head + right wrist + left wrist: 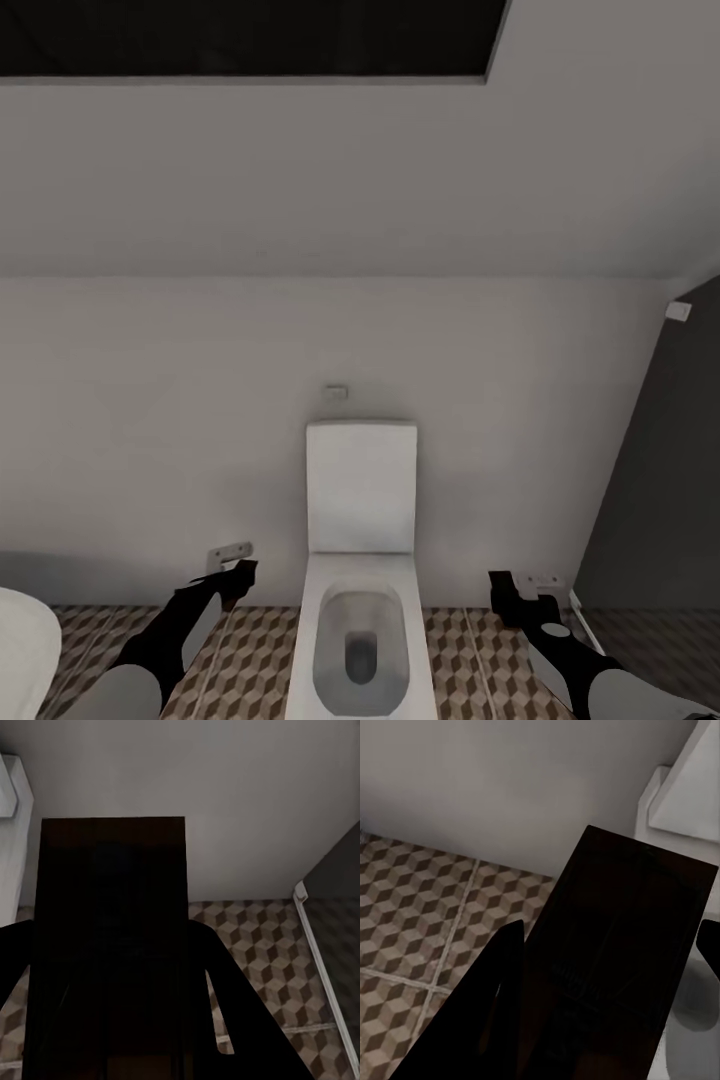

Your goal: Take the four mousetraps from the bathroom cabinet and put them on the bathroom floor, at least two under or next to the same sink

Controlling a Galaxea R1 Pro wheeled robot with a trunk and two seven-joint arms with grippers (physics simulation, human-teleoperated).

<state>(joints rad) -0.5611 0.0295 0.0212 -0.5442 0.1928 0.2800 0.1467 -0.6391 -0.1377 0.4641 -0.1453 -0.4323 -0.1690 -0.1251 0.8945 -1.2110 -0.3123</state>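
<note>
Both arms were raised w/ a mousetrap clamped in each: left gripper (232, 570) on one board (622, 960), right gripper (520, 598) on another (112, 937). Probably carry pose, keeping traps off bathroom floor (455, 650) beside toilet (360, 600) till a sink spot is reached.

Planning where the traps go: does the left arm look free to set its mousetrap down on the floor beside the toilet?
Probably yes. The left gripper holds a mousetrap over bare tiled floor, with the toilet off to its side and nothing seen beneath it.
</note>
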